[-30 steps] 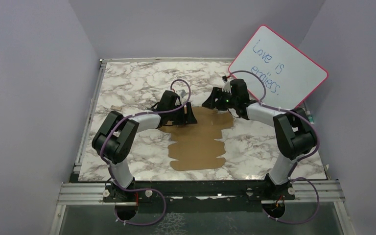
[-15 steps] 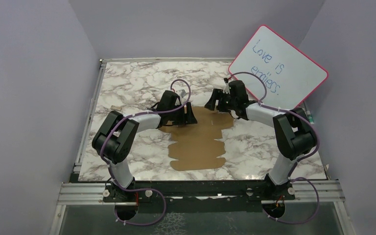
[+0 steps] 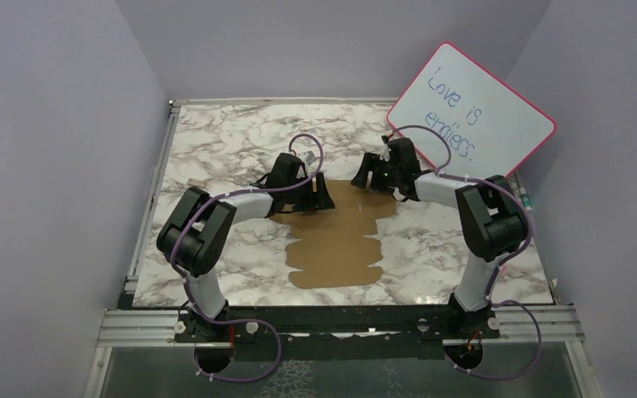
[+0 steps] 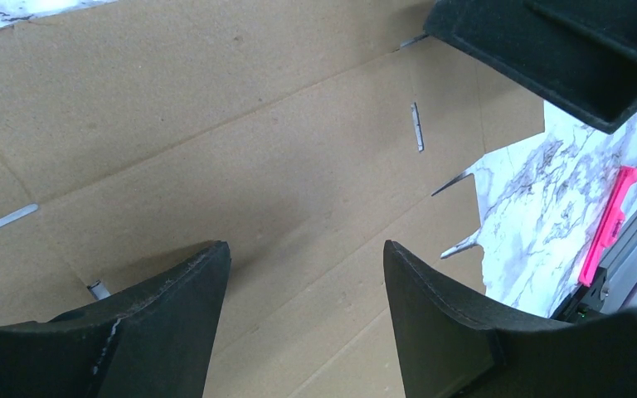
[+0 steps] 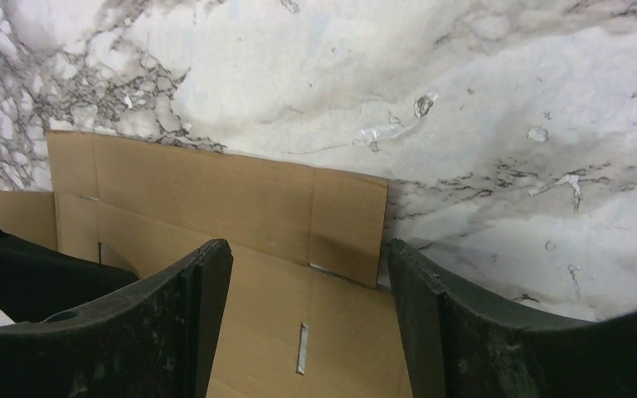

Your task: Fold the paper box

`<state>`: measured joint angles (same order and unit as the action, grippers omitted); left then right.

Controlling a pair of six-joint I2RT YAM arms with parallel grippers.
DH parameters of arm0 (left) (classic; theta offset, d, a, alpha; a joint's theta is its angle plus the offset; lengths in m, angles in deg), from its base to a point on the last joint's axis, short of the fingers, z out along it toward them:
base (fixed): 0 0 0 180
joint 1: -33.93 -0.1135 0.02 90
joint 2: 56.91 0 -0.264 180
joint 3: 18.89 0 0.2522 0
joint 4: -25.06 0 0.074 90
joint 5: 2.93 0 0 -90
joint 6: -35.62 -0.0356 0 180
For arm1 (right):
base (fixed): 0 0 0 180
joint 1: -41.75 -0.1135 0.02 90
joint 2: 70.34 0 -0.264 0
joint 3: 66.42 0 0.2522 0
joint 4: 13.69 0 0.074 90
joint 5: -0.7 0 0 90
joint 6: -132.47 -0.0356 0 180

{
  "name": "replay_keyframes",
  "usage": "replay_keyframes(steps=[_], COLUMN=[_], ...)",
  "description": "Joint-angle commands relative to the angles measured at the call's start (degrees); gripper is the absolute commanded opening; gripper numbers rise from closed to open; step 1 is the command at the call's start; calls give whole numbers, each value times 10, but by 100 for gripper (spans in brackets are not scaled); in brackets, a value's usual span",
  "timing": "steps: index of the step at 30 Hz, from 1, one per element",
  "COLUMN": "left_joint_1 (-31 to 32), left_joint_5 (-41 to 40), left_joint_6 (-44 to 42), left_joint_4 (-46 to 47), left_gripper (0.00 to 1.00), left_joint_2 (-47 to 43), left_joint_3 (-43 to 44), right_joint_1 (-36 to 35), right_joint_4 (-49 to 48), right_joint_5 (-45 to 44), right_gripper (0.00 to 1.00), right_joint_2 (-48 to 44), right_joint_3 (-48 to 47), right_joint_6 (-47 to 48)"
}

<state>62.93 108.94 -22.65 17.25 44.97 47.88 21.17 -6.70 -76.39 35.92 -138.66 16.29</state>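
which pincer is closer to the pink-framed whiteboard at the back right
Right. The right pincer is at the far edge of the flat brown cardboard sheet, close beside the pink-framed whiteboard; the left pincer is farther away, across the sheet.

The top external camera looks down from above and behind the arm bases, far enough off to take in the whole marble tabletop point(image 3: 216, 141). Both wrist cameras sit close over the flat paper box point(image 3: 336, 240). The left one looks past the left end effector point(image 4: 307, 265) across the sheet toward the right arm's side. The right one looks past the right end effector point(image 5: 308, 257) at the sheet's far edge and the marble beyond. All three views share the sheet's far end.
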Motion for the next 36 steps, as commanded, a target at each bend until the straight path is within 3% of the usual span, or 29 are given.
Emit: replay_keyframes(steps=[1, 14, 30, 36], left_joint_1=[3, 3, 3, 4], left_joint_5=[7, 12, 13, 12], left_joint_6=[0, 7, 11, 10], left_joint_4=[-11, -2, 3, 1], left_gripper=[70, 70, 70, 70], left_joint_2=[22, 19, 18, 13], left_joint_3=[-6, -12, -20, -20], right_joint_1=[-2, -5, -56, -47], right_joint_4=[0, -22, -15, 41], right_joint_5=[30, 137, 106, 60], right_gripper=[74, 70, 70, 76], right_joint_2=[10, -26, 3, -69], right_joint_3=[-16, -6, -37, -42], right_joint_6=[-9, -22, -28, 18])
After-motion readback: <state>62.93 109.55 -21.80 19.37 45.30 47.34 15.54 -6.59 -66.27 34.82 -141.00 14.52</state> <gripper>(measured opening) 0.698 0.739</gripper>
